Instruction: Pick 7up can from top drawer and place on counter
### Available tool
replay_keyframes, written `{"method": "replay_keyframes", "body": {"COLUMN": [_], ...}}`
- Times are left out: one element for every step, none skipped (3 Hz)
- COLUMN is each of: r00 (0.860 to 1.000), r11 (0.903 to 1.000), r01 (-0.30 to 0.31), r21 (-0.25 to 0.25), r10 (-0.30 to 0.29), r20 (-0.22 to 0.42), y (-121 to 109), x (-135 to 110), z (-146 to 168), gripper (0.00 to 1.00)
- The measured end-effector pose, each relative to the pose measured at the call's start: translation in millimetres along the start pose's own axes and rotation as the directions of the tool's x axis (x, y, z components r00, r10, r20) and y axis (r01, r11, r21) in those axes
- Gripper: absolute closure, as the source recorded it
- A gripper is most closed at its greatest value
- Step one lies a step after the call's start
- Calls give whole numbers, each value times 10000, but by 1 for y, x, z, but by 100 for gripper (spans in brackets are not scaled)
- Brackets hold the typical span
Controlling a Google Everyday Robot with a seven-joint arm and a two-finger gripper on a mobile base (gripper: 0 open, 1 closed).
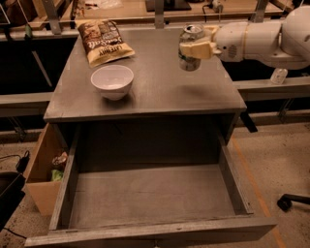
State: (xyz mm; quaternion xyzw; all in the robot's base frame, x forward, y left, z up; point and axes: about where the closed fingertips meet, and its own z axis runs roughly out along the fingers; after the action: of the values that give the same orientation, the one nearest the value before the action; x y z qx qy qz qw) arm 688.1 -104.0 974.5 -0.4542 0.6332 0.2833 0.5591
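The 7up can (190,61) is a small silvery can with a pull-tab lid. My gripper (194,46) is shut on the can and holds it upright in the air above the right part of the counter (155,92). A faint shadow lies on the counter below it. My white arm reaches in from the right. The top drawer (150,193) is pulled out below the counter; its grey floor is bare.
A white bowl (112,81) stands on the counter's left half. A brown-yellow snack bag (103,41) lies at the counter's far left. A tan wooden crate (44,169) with scraps sits on the floor left of the drawer. A pale workbench (160,7) runs behind.
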Motion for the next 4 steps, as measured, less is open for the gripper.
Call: {"method": "replay_keyframes", "body": {"r00": [9997, 9999, 9988, 9912], "r11": [9992, 9993, 9986, 9912], "r01": [242, -100, -483, -1319], "r21": [323, 363, 197, 45], "r10": [-243, 99, 484, 1319], "r20": [29, 26, -5, 134], "y": [-37, -74, -85, -92], "x": [-4, 11, 27, 64], "z": [46, 119, 149, 159], "gripper": [100, 100, 100, 100]}}
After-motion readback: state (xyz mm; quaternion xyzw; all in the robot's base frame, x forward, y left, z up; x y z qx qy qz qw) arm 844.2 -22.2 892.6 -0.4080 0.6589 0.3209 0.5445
